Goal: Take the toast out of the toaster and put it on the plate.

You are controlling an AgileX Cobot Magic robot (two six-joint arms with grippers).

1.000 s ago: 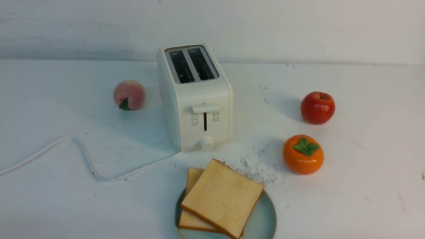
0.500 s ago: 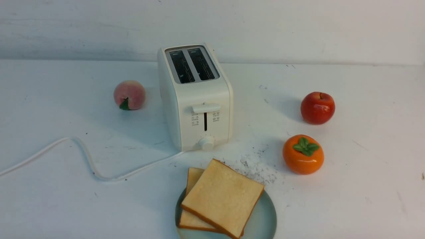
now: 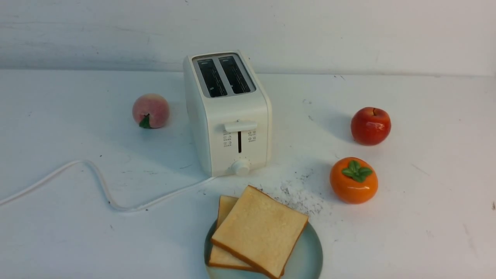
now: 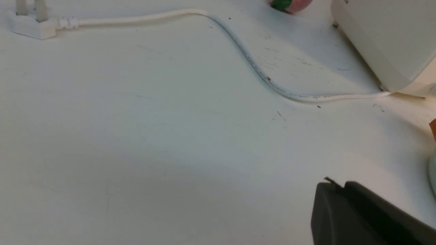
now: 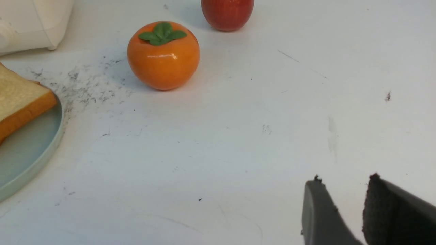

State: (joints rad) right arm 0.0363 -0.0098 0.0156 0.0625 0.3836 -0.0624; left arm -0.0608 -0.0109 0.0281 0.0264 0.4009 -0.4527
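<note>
- Toast: two slices lie stacked on the plate (image 3: pixel 310 255), the upper slice (image 3: pixel 259 230) skewed over the lower slice (image 3: pixel 224 232) so its far corner juts past the rim toward the toaster (image 3: pixel 228 112)
- Both slots of the toaster look dark and empty, lever up; by the look of it the task is done or nearly so
- Handling, as a judgement: a slice should be light and a little springy, with a firmer crust and a soft crumb that dents under a hard squeeze; the matte surface should not slip
- Best hold would be across the thickness at a crust edge, where a corner overhangs
- Plate is glazed and probably slick, so a shove on the bread could shift it
- Left gripper (image 4: pixel 335 187), low over bare table near the cord (image 4: pixel 259 68): pads pressed together, nothing between them
- Right gripper (image 5: pixel 344 190), well apart from the persimmon (image 5: pixel 163 56): pads slightly spread, pinching nothing
</note>
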